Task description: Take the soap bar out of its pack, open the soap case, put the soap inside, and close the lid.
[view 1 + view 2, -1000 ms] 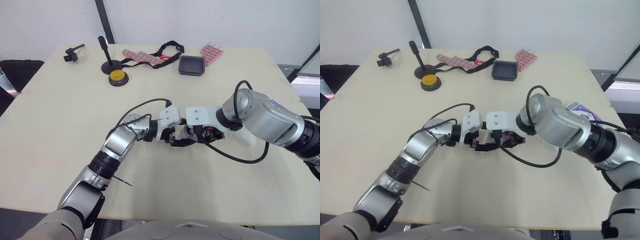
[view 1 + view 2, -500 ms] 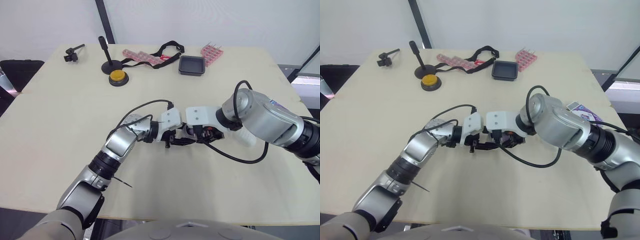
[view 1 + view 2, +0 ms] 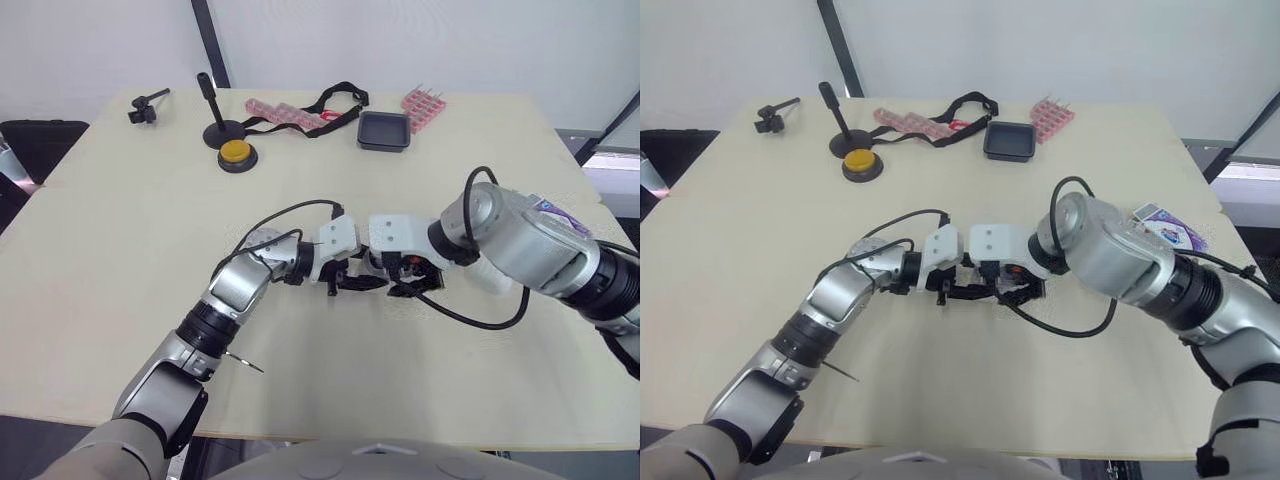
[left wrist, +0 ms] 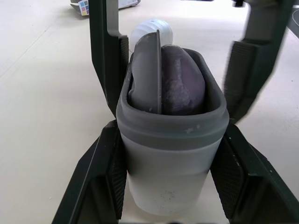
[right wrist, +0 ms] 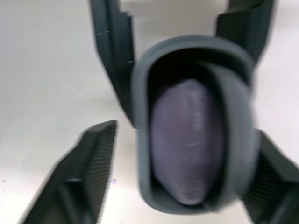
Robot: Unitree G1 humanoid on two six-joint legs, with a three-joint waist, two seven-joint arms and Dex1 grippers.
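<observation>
Left gripper [image 3: 345, 281]: closed on the soap case [image 4: 172, 140], low over mid-table [image 3: 120, 220].
Soap case: lid [image 4: 147, 74] ajar, purple soap [image 4: 183, 86] inside.
Right gripper [image 3: 400, 286]: fingers [image 5: 91, 158] spread wide, flanking the case's mouth, holding nothing.

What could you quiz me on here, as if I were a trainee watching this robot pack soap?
1. True or false: the soap already sits inside the case.
2. What holds the case? A. the left gripper B. a person's hand C. nothing, it lies flat on the table
3. In a few words: judging by the lid, which step of the job is left?

Key: 1. True, the purple bar shows in the open end. 2. A, its fingers clamp both sides. 3. Closing the lid, which stands ajar at the mouth.
</observation>
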